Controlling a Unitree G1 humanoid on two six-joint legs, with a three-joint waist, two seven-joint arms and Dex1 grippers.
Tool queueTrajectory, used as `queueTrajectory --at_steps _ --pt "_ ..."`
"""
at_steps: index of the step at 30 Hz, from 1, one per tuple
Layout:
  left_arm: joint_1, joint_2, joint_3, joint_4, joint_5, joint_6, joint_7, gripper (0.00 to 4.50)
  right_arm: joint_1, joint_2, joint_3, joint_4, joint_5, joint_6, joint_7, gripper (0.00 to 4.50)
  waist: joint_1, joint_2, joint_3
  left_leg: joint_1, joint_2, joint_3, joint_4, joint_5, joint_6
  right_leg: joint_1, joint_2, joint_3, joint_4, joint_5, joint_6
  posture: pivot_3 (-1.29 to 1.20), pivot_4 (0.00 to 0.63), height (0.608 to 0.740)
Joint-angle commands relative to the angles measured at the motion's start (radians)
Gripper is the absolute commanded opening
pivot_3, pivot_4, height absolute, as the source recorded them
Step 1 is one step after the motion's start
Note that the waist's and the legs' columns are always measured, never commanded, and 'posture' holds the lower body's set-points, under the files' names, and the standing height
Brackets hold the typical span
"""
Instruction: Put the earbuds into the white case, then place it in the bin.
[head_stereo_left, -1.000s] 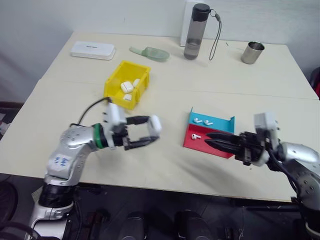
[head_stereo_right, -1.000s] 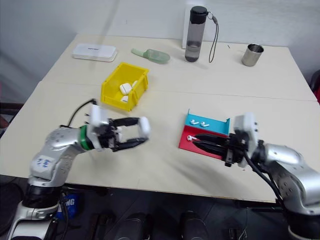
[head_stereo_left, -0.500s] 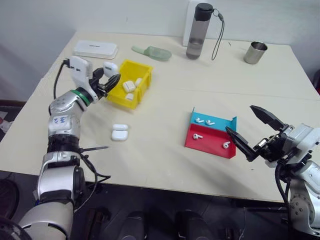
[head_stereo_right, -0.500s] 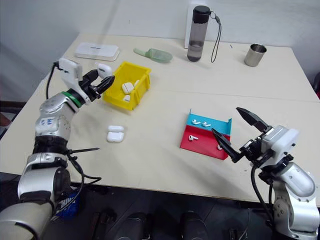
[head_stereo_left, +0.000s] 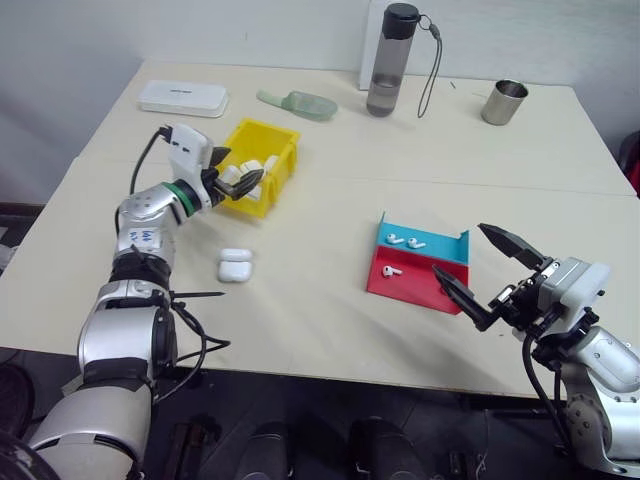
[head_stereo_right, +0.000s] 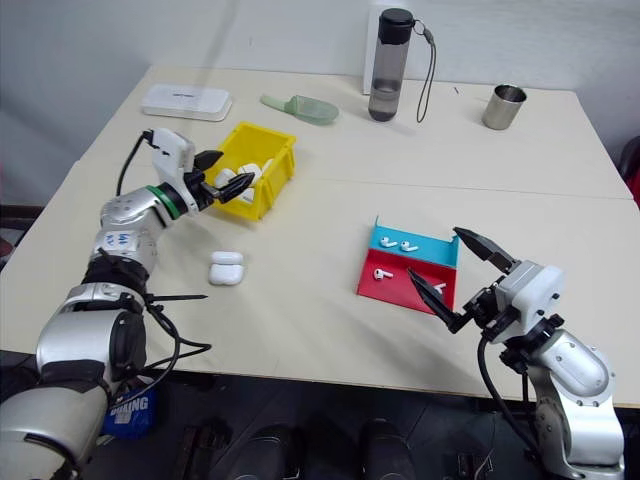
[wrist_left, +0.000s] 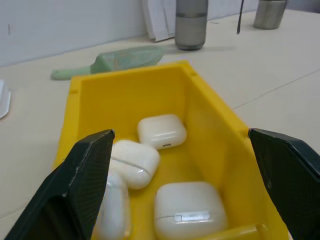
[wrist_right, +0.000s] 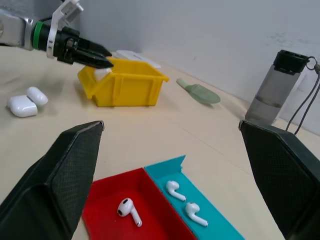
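The yellow bin (head_stereo_left: 262, 158) stands at the table's left with several white cases (wrist_left: 161, 131) inside. My left gripper (head_stereo_left: 238, 183) hovers at the bin's near end, open, its fingers (wrist_left: 87, 172) spread wide over the cases and holding nothing. Another white case (head_stereo_left: 235, 265) lies on the table in front of the bin, lid open. Earbuds lie in the tray: two in the blue half (head_stereo_left: 405, 241), two in the red half (head_stereo_left: 391, 271). My right gripper (head_stereo_left: 460, 249) stands open just right of the tray, with nothing between its fingers (wrist_right: 65, 170).
The red and blue tray (head_stereo_left: 440, 296) sits right of centre. Along the far edge are a flat white box (head_stereo_left: 183, 97), a green scoop (head_stereo_left: 298, 103), a dark water bottle (head_stereo_left: 383, 62) and a metal cup (head_stereo_left: 503, 102).
My left arm carried a white case from the table's front up to the bin and then opened. My right gripper drew back from the tray and opened wide.
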Motion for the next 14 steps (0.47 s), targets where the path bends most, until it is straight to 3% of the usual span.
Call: queueTrajectory --at_steps 1,3,7,9,14 --pt "0.226 0.136 0.003 -0.377 -0.035 0.075 -0.134 4.46 0.026 -0.056 -0.043 0.038 0.020 -0.051 0.079 4.50 -0.021 0.000 0.000 0.000 0.001 0.000 0.000 0.000 0.000 0.000 0.000 0.001 0.000 0.000 0.000 0.00 0.150 0.740" --pt "0.419 0.226 0.033 -0.600 -0.103 0.165 -0.225 4.46 0.037 -0.097 -0.050 0.075 0.022 -0.073 0.136 4.50 -0.029 0.000 0.000 0.003 0.001 -0.002 -0.002 0.000 -0.001 0.000 -0.001 0.004 0.000 0.000 0.000 0.00 0.150 0.740" --pt "0.857 0.331 0.242 -0.897 -0.197 0.186 -0.311 4.46 0.035 -0.200 -0.093 0.204 0.047 -0.129 0.293 4.50 -0.029 0.000 0.000 0.003 0.002 -0.004 0.000 0.000 -0.002 0.001 -0.002 0.014 -0.001 0.000 0.000 0.00 0.150 0.740" --pt "1.047 0.343 0.332 -0.992 -0.207 0.179 -0.334 4.46 0.023 -0.243 -0.107 0.269 0.058 -0.159 0.361 4.50 -0.018 -0.001 0.000 0.005 0.002 -0.004 0.000 0.000 -0.002 0.004 -0.003 0.016 -0.003 0.000 -0.001 0.00 0.150 0.740" --pt "1.340 0.303 0.514 -1.123 -0.205 0.176 -0.321 4.46 -0.011 -0.297 -0.118 0.377 0.065 -0.221 0.464 4.50 0.008 0.000 0.001 0.019 0.002 -0.008 -0.002 -0.002 0.000 0.022 -0.004 0.015 -0.017 -0.001 -0.002 0.00 0.150 0.740"
